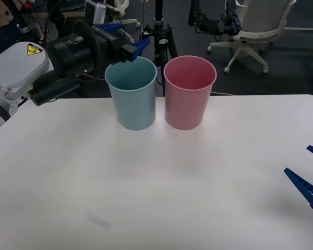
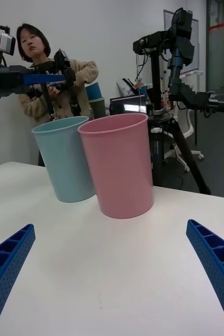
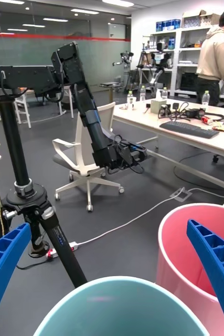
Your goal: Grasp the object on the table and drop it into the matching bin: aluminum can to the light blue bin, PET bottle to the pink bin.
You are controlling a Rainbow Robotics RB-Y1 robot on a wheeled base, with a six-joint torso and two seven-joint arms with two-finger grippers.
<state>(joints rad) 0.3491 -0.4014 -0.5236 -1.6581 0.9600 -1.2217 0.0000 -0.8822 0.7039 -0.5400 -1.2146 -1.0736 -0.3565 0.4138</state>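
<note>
Left hand (image 1: 129,40) open above tall pale blue plastic bin (image 1: 131,94); right hand (image 1: 309,179) open high over white flat surface (image 1: 156,187). Risk: retracting arm clips rim, topples bin.

Even, bright overhead light from ceiling strips (image 3: 59,20) is washing over the white table (image 1: 161,198), the light blue bin (image 1: 131,94) and pink bin (image 1: 189,92) are casting only faint soft shadows, and straight lines are bending slightly toward the wrist views' edges.
</note>
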